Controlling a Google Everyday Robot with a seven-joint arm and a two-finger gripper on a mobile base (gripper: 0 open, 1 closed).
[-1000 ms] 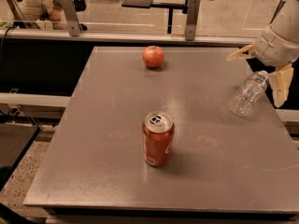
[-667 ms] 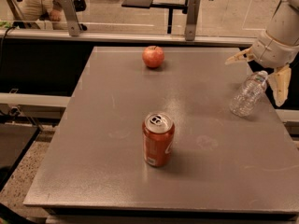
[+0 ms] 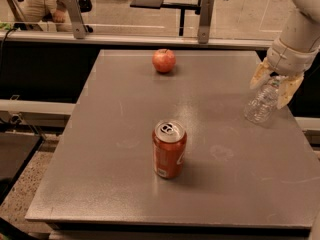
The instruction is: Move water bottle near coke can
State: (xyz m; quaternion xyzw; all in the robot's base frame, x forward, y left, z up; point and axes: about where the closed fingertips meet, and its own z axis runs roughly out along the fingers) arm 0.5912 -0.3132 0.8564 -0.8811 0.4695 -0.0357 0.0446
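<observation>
The water bottle point(image 3: 261, 104) is clear and ribbed, and lies tilted at the table's right edge with its lower end on the surface. My gripper point(image 3: 274, 83) comes in from the upper right. Its two tan fingers point(image 3: 260, 74) are closing on either side of the bottle's upper end, and the cap is hidden between them. The coke can point(image 3: 169, 150) is red-orange with a silver top. It stands upright in the middle front of the table, well to the left of the bottle.
A red apple point(image 3: 164, 60) sits at the back middle of the grey table point(image 3: 110, 149). A rail with metal posts point(image 3: 202, 21) runs behind the table. The table's right edge lies just beyond the bottle.
The fingers have drawn closer together around the bottle's upper end, and the bottle has shifted slightly left. The can and the apple have not moved.
</observation>
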